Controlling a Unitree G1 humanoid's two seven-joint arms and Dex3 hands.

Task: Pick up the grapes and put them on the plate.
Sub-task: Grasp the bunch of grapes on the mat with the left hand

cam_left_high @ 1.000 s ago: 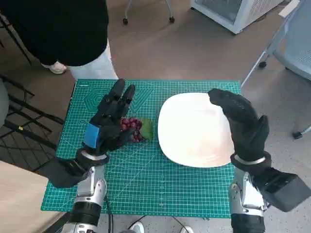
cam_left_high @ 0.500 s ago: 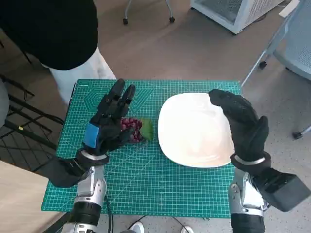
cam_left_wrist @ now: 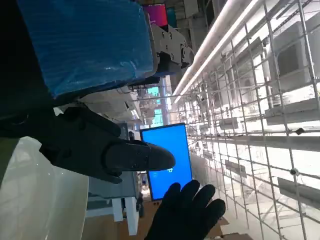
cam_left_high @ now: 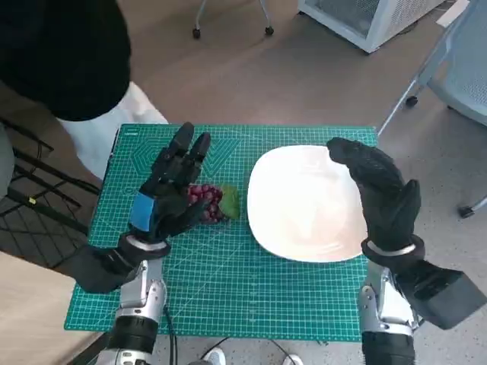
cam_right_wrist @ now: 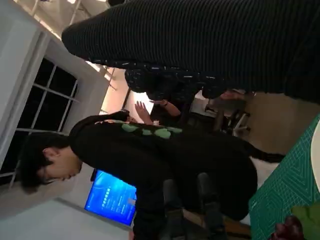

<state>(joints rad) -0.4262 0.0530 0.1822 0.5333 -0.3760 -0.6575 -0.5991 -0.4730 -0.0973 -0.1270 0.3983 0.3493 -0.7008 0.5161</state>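
Green and covered with a fine printed grid, the cutting mat is the largest thing on the small table, and it lies flat under everything else. On its right half sits the plate, white, smooth and nearly round, with nothing on it. The right hand, in its black knitted glove, hangs above the right side of this plate; its fingers are slightly bent and close together, and it holds nothing. The left hand, black with blue tape on the back, is over the left half of the mat with its fingers stretched and spread, also holding nothing. Its palm is well above the grapes, a small bunch of dark red round berries with a green leaf on the side toward the plate. The bunch lies on the mat, just beside the plate's left rim. The hand does not touch the berries. A person in black stands near the table's far left corner.
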